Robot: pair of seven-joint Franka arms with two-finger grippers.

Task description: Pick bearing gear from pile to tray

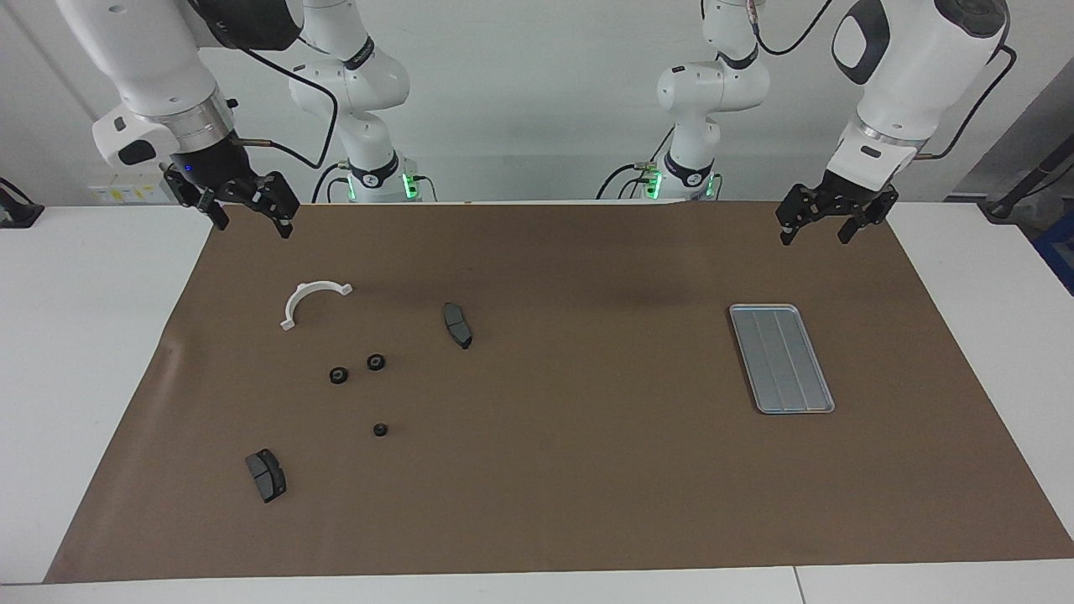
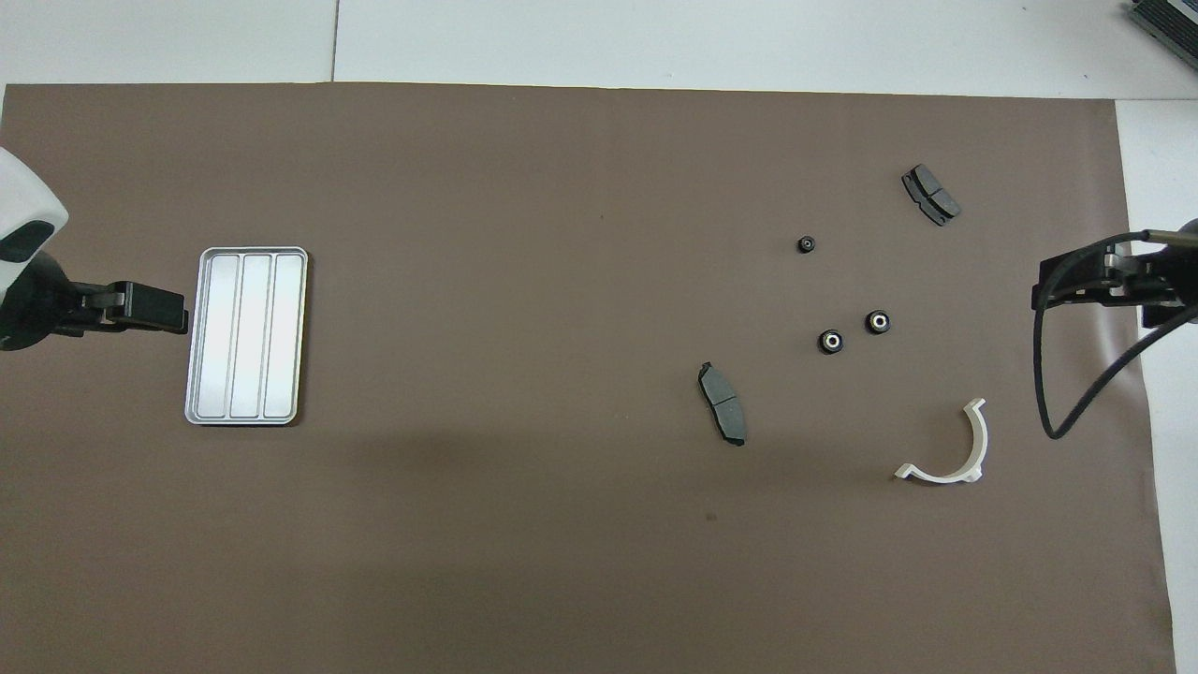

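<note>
A: Facing view. Right gripper (image 1: 249, 208) up over the mat's (image 1: 587, 470) edge at its own end, jaws spread wide, nothing in them. Left gripper (image 1: 826, 222) same, wide and bare, over the mat corner near the tray (image 1: 742, 335).

B: Parts?

A: Overhead view. Three small black round pieces (image 2: 831, 342) (image 2: 877, 322) (image 2: 807, 245) loose between the white bracket (image 2: 973, 445) and the two brake pads (image 2: 723, 403) (image 2: 930, 195). Tray holds nothing, well apart at the left arm's end.
</note>
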